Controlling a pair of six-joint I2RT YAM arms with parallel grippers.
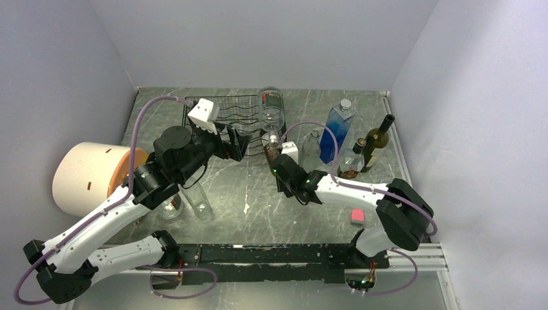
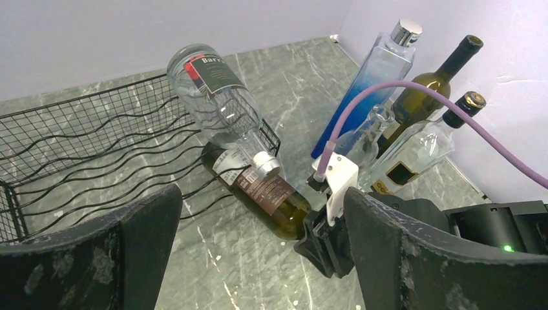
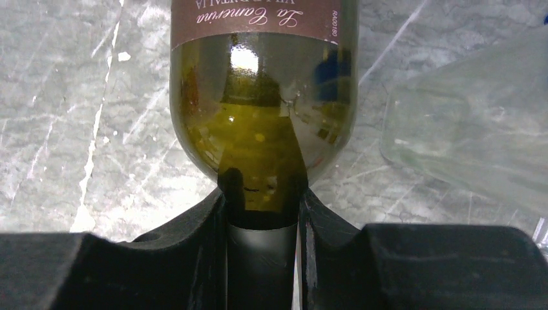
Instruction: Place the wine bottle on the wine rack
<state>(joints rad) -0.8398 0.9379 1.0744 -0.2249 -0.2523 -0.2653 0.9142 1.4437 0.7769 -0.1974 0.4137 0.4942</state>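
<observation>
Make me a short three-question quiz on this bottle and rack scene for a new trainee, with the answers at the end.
1. True or false: the left end effector is shut.
2. Which part of the wine bottle does the right end effector grip? A) base B) neck C) label
3. Fill in: at the wine rack, the clear bottle lies ___ the wine bottle.

Key: 1 false, the left end effector is open. 2 B. 3 above.
</observation>
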